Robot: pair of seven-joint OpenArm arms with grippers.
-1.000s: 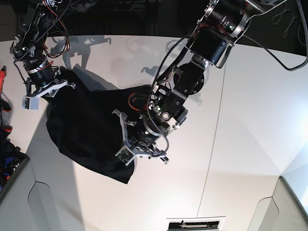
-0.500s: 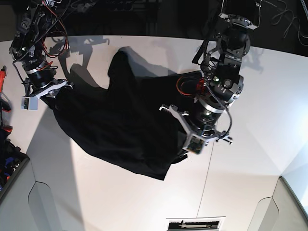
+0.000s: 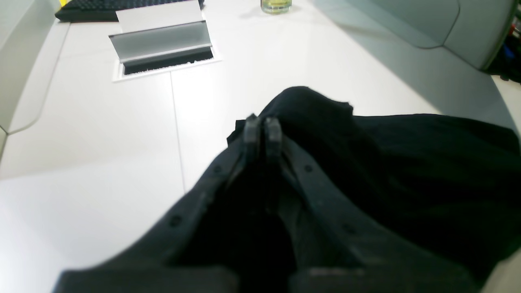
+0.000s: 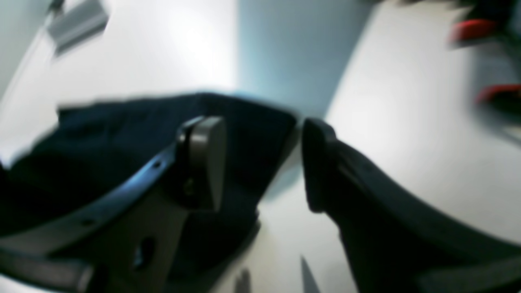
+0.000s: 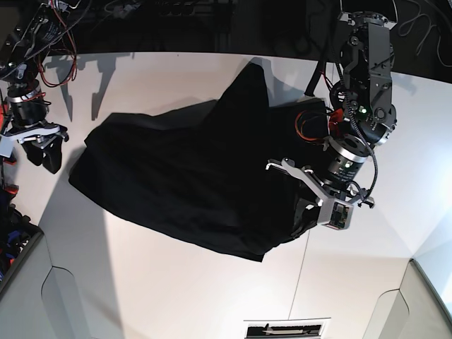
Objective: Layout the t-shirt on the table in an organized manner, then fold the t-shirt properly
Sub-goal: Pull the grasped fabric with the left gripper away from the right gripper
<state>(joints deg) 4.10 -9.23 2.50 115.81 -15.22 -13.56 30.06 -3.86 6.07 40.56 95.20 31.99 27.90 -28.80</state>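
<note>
base view: limp, creased black t-shirt [image 5: 183,176] on smooth white table [image 5: 176,289].

A wide white table [image 5: 176,282], built of smooth panels split by thin dark seams, carries a large black t-shirt [image 5: 183,176] spread loosely across its middle, plain black cloth uppermost, rumpled, with a peak of fabric rising toward 12 o'clock and one edge lifted off the surface at 3 o'clock. In the base view a rectangular cable slot [image 5: 286,329] with a metal flap is set into the tabletop at 6 o'clock. The left wrist view shows that same slot [image 3: 163,53] with its flap raised, a dark keyboard [image 3: 101,8] lying just beyond it, and the base of a yellowish glass container [image 3: 276,5] standing on the tabletop nearby.
</note>
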